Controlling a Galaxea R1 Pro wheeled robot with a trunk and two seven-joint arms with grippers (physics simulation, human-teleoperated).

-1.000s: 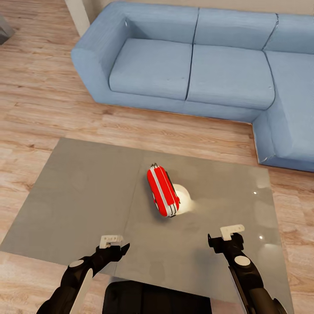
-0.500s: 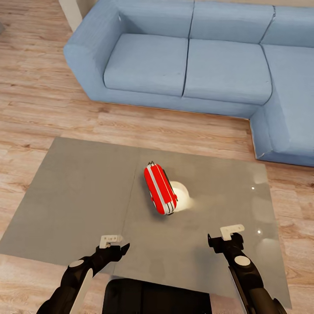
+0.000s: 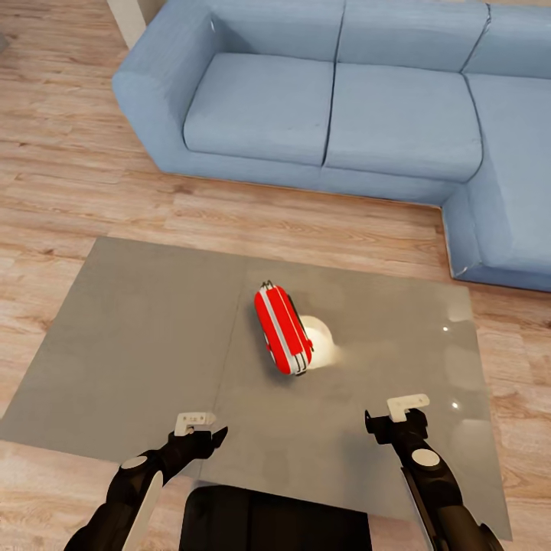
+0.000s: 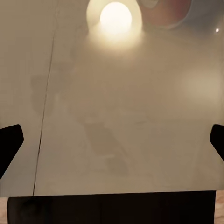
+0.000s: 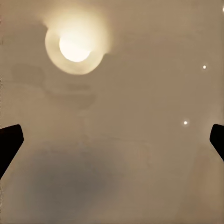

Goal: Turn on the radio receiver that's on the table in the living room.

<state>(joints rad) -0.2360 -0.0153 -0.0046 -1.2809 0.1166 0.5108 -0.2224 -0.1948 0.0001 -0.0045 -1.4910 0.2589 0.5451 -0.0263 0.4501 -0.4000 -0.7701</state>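
Both black arms reach forward from the lower edge of the head view, elbows low and forearms angling up toward the middle. The left gripper [image 3: 200, 431] sits at the end of a forearm that slants in from the lower left, its wrist turned so the dark fingers point toward the right, with a white bracket on top. The right gripper [image 3: 398, 421] tops a forearm rising from the lower right, also capped by a white bracket. In each wrist view, dark fingertips [image 4: 9, 142] [image 5: 9, 140] show at opposite edges, far apart, so both sets of jaws stand wide and hold nothing.
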